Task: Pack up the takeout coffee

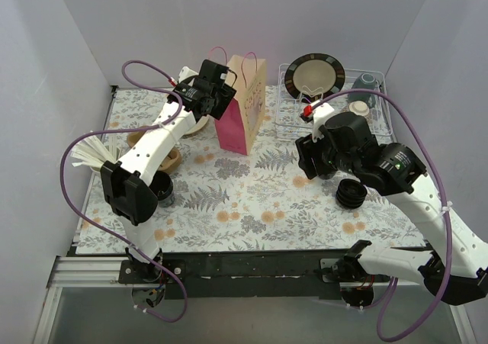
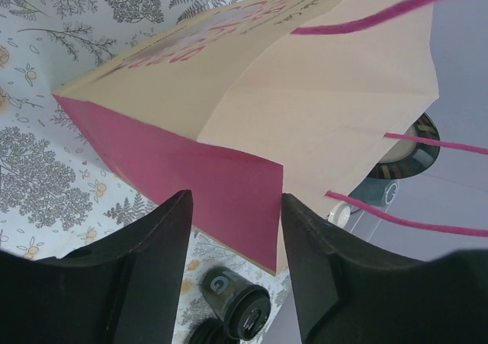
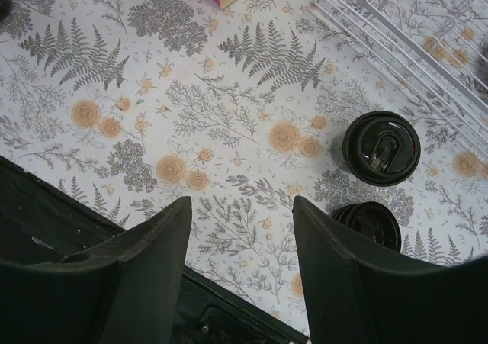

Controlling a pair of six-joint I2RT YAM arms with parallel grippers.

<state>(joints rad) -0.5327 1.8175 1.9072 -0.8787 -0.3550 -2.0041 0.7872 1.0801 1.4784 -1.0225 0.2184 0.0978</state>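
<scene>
Tan-and-pink paper bag [image 2: 305, 107] matt, small black takeout coffee cup [image 3: 380, 147] has glossy plastic lid, white wire rack [image 3: 396, 24] smooth, floral tabletop [image 3: 229, 130] matt.

Left claw [image 2: 235, 207] gaping, empty, right claw [image 3: 242, 207] gaping, empty

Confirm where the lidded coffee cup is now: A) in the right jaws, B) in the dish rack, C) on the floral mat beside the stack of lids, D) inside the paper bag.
C: the right wrist view shows the lidded coffee cup upright on the floral mat beside the stack of lids, with the right gripper open and empty.
</scene>
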